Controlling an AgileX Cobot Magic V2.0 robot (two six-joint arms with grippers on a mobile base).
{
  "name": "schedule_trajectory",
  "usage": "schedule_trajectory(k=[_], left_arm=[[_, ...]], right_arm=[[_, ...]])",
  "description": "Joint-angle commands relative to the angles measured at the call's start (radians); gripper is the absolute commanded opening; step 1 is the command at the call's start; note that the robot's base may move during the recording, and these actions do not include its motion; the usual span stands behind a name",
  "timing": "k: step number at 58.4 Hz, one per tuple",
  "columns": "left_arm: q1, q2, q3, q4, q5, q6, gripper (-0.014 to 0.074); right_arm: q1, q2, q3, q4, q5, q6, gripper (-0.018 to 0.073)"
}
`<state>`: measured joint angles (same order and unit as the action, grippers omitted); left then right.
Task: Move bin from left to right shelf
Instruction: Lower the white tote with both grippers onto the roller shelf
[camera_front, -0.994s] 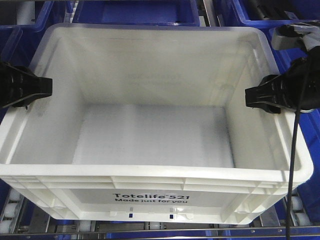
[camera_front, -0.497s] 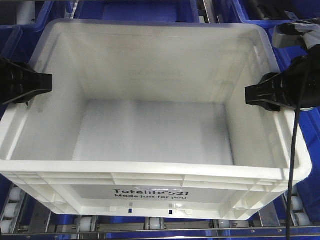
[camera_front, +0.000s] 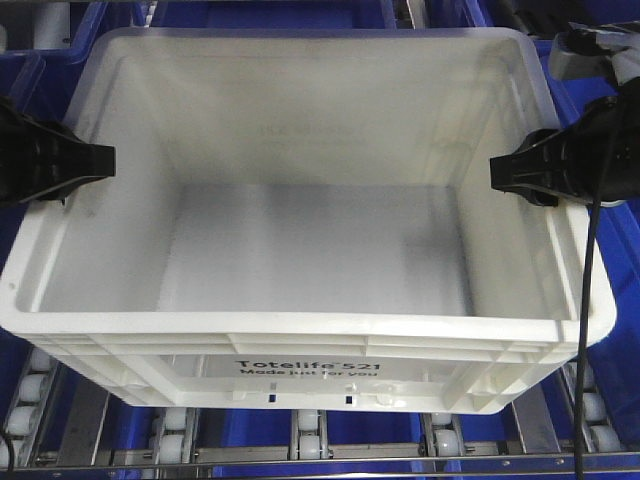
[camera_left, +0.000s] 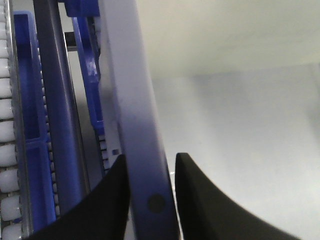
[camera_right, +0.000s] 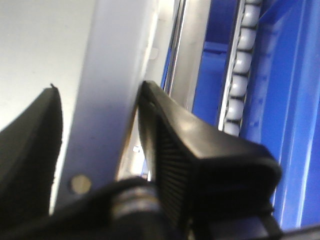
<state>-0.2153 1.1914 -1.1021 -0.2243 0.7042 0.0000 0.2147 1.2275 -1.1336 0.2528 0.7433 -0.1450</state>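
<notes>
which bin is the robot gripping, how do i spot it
At the roller shelf, among dark blue totes, is one bin, its side rims clamped by the left end effector and right end effector. It alone is white, empty, and printed "Totelife 521" in black.

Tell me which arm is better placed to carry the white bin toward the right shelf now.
Neither alone; likely both. The left fingers clamp the bin at its left rim, the right fingers at its right rim; one arm alone would probably tip it.
</notes>
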Motion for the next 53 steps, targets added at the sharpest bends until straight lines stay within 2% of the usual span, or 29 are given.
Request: schedule_trajectory(k=[1, 19, 53], left_arm=[[-0.015, -0.006, -0.049, -0.059, -0.122, 0.025, -0.0006], [-0.015, 0.027, -0.049, -0.058, -0.134, 0.025, -0.0006], [-0.015, 0.089, -0.049, -0.006, -0.151, 0.023, -0.0006]], right_arm=[[0.004, -0.032, -0.048, 0.068, -0.161, -0.057, -0.0005], [0.004, 0.002, -0.048, 0.068, -0.183, -0.077, -0.0005], [0.004, 0.129, -0.048, 0.068, -0.196, -0.105, -0.0005]])
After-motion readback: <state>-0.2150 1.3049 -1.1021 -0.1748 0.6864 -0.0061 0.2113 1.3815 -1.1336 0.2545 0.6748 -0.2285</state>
